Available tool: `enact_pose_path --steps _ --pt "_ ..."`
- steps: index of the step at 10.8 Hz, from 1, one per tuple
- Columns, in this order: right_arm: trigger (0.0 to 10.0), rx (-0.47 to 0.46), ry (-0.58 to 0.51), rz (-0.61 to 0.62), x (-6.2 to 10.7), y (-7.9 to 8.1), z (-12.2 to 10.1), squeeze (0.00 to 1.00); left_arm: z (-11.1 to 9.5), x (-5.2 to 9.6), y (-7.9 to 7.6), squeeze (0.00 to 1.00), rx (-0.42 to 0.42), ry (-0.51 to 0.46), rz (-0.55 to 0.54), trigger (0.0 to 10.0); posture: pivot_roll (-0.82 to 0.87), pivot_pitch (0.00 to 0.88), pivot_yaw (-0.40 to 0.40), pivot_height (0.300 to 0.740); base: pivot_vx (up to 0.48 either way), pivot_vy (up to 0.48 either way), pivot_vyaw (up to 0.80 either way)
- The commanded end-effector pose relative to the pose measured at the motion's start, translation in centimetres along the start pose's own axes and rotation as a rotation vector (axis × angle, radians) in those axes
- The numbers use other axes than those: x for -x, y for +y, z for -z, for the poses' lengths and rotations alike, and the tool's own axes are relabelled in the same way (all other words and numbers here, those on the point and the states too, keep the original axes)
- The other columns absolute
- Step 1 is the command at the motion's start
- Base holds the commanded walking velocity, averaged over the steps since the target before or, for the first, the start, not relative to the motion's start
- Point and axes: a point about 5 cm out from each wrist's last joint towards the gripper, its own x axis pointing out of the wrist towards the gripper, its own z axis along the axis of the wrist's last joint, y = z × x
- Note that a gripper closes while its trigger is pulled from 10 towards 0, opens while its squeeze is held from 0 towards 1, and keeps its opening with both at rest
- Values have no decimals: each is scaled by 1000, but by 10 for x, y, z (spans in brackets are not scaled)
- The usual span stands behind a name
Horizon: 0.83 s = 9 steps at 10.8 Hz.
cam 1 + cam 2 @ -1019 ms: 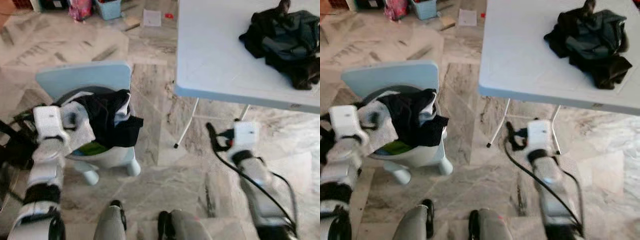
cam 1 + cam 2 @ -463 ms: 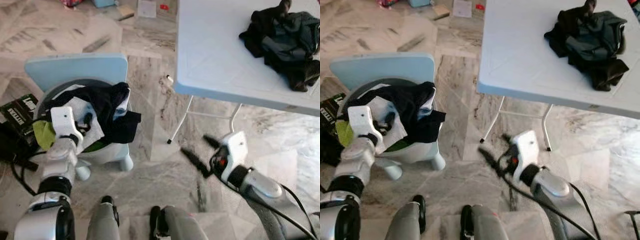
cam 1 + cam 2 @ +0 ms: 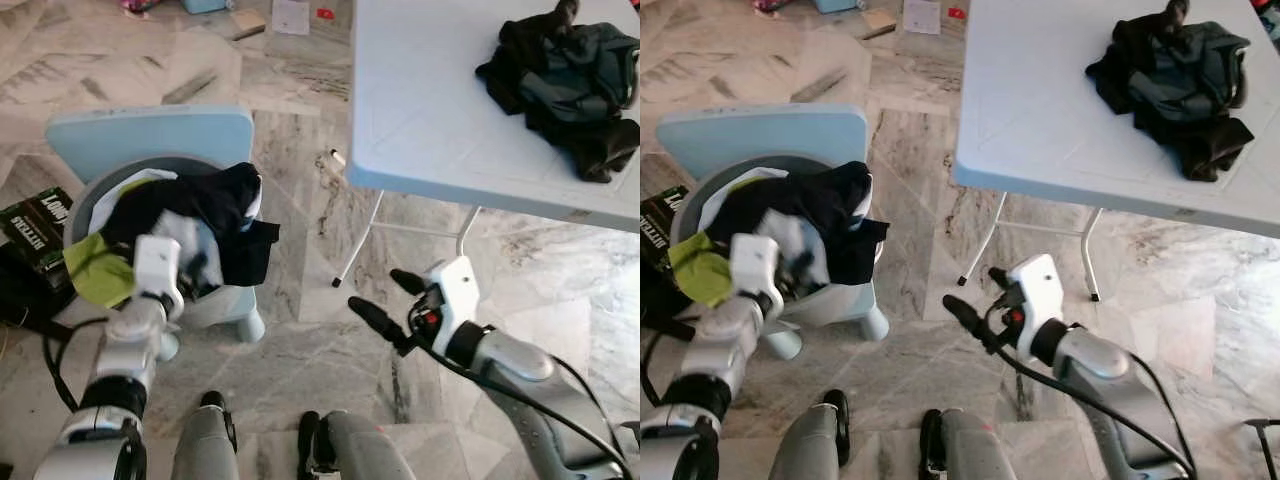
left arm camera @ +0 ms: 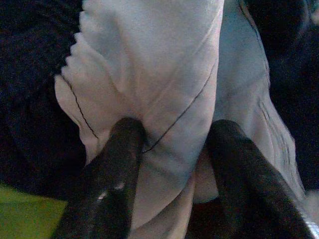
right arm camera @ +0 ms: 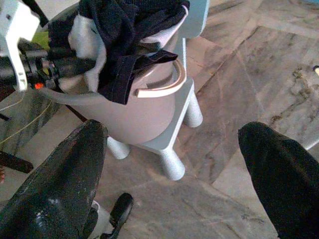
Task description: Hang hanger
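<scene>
The left gripper point(image 4: 169, 144) has its two black fingers point(image 4: 112, 174) pressed on a fold of white cloth point(image 4: 164, 74), soft and wrinkled, with a thin dark seam line across it; the fold sits between the fingers, so the gripper is pinching the cloth. This cloth belongs to a heap of laundry in a round grey basket point(image 5: 144, 117), where dark navy garments point(image 3: 215, 205) hang over the rim and a bright green piece point(image 3: 95, 275) lies at the robot's left side. The basket stands on a small light blue chair point(image 3: 150, 140) with short round legs. The pale curved rim of the basket lies half under the dark clothes. The right gripper point(image 3: 385, 300) hovers above the floor between the chair and the table, its fingers spread wide apart and holding nothing. The floor point(image 3: 300, 350) is polished grey marble with dark veins, and there is open floor around the right gripper. A white folding table point(image 3: 450, 100) with thin metal legs stands in front, at the robot's right; its near edge is beyond the right gripper. A crumpled dark jacket point(image 3: 575, 85) lies on the table, near the far right corner.
</scene>
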Motion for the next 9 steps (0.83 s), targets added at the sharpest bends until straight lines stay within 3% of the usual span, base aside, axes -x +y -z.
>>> enact_pose_path --steps 1,2,3,4,5,6,7,8,9 --pt "10000 6 26 13 -1 -1 6 0 12 2 -11 0 -59 77 87 0 -117 205 -168 740 0 0 0" --pt "10000 16 28 11 -3 0 8 0 13 4 -10 0 -99 90 106 0 -109 202 -165 740 0 0 0" --pt "10000 29 24 17 -10 0 9 0 6 10 -4 0 -153 38 50 0 -86 197 -156 740 0 0 0" --pt "10000 31 23 20 -11 -1 9 0 4 11 -2 0 -149 20 25 0 -86 197 -156 740 0 0 0" --pt "10000 36 12 37 -21 -4 11 0 -5 26 2 0 -16 -81 -174 824 -35 188 -148 740 0 0 0" --pt "10000 51 4 33 -28 -2 11 0 -2 34 1 0 5 -82 -231 10000 -21 182 -146 740 0 0 0" --pt "10000 57 -2 34 -31 -2 11 0 -5 40 5 737 94 -121 -301 10000 -5 177 -142 740 0 0 0" --pt "10000 62 -9 40 -35 -4 11 0 -7 47 12 1000 176 -128 -402 10000 5 174 -138 740 0 0 0" --pt "10000 64 -15 49 -39 -6 12 0 -8 53 18 1000 251 -135 -474 10000 22 171 -136 740 0 0 0"
